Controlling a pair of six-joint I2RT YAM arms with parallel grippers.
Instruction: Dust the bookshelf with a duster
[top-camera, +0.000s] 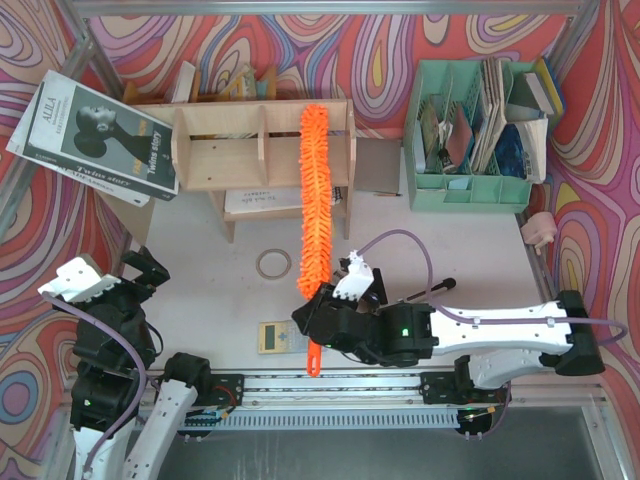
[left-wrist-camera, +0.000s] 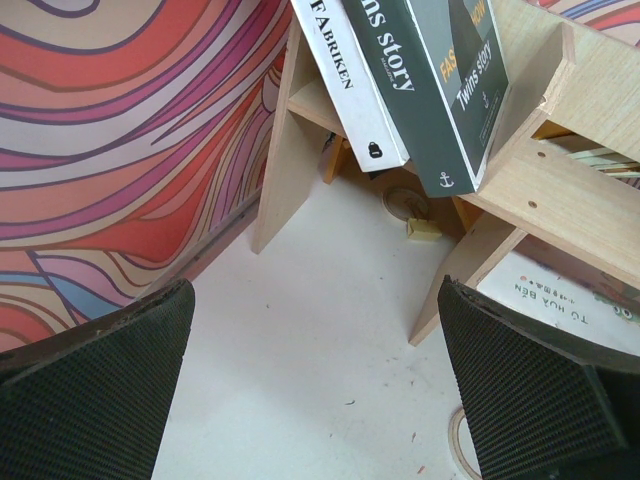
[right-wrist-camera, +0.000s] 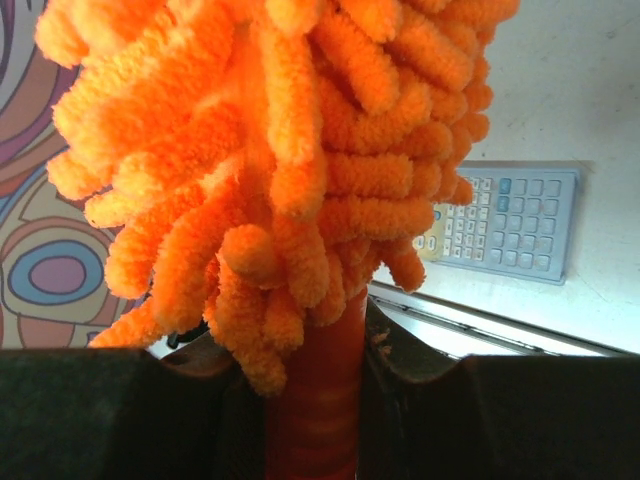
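Right claw (right-wrist-camera: 312, 400) is clamped shut on the thin orange handle of the duster (right-wrist-camera: 280, 150), just below where the fluffy noodles begin. From that grip the duster runs away from the arms. Its head lies across the top of the bookshelf (top-camera: 225, 160), over the right-hand bay, with its tip at the back edge. Left claw (left-wrist-camera: 320, 390) hangs wide open and empty near the shelf's left legs.

I'd say the dusting stroke itself is in hand, with the head already on the wood. The next move looks like a sideways sweep along the top towards the left. It should keep the noodles pressed down and stop short of the leaning books.

A dark book (left-wrist-camera: 450, 90) propped against the left end reads "Twins story" on its spine and cover. The white book (left-wrist-camera: 350, 80) beside it shows "FABRIKEN". Lettering on the paper under the shelf is too partial to trust. A grey calculator (right-wrist-camera: 510, 220) lies on the counter (top-camera: 200, 300) near the handle, its keys too small to read.
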